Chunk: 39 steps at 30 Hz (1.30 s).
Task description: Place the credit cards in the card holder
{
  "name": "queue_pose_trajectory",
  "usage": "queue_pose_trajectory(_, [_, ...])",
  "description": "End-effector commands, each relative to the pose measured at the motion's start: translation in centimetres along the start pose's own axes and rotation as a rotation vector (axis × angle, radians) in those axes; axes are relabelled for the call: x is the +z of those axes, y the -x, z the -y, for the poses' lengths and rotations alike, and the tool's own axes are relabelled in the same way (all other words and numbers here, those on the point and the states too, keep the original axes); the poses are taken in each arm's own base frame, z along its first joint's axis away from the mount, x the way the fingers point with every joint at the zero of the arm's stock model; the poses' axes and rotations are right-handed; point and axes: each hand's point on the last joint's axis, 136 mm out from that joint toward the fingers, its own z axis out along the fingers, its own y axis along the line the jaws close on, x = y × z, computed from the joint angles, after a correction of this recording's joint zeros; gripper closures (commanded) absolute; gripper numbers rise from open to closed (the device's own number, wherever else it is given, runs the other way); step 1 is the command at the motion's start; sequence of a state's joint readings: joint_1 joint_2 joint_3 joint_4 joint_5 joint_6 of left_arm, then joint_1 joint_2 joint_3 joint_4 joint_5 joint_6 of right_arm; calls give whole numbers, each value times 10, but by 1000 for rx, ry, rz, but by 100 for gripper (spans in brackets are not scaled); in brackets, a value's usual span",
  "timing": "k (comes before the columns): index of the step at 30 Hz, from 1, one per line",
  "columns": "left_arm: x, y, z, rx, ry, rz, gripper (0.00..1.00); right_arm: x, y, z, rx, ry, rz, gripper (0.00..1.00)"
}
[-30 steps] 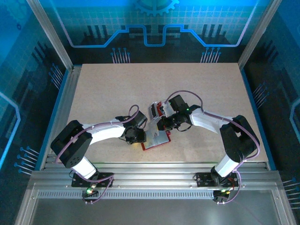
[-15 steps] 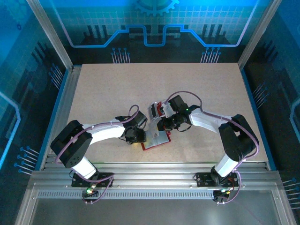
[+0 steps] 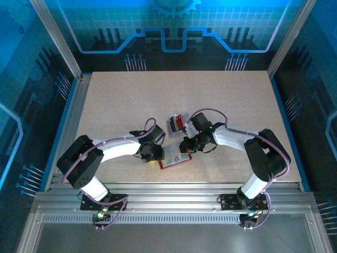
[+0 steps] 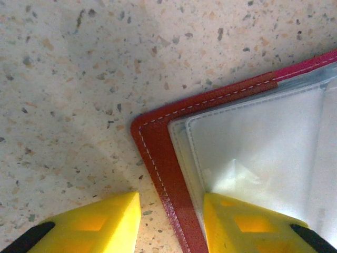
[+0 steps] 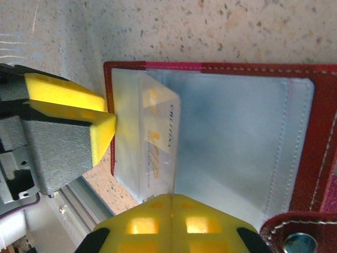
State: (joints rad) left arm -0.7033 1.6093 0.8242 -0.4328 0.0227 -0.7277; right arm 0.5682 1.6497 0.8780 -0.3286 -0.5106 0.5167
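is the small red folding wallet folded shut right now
No, the small red folding wallet lies open, its grey-clear plastic sleeves facing up.

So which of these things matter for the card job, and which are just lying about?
Job: card holder, the card at its sleeve, spare cards beyond it, left gripper, right gripper.
Just there: table, aluminium rails.
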Motion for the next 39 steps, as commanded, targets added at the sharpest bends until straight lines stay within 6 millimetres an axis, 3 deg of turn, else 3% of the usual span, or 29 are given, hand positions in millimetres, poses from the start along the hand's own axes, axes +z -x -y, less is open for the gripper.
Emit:
queue_pose_trajectory(1, [32, -20, -29, -13, 95, -60, 62, 2, -14, 7, 39, 2, -42, 100])
queue_pose_trajectory(7, [33, -21, -29, -12, 96, -61, 62, 10, -18, 9, 29, -9, -85, 100])
queue_pose_trajectory(18, [33, -21, -29, -13, 88, -57, 62, 13, 2, -11, -25, -6, -87, 100])
queue_pose_trajectory(26, [32, -21, -26, -19, 69, -56, 62, 29, -4, -20, -28, 1, -87, 100])
queue_pose_trajectory(39, [10, -10, -11, 2, 18, -14, 61, 47, -4, -31, -26, -16, -45, 100])
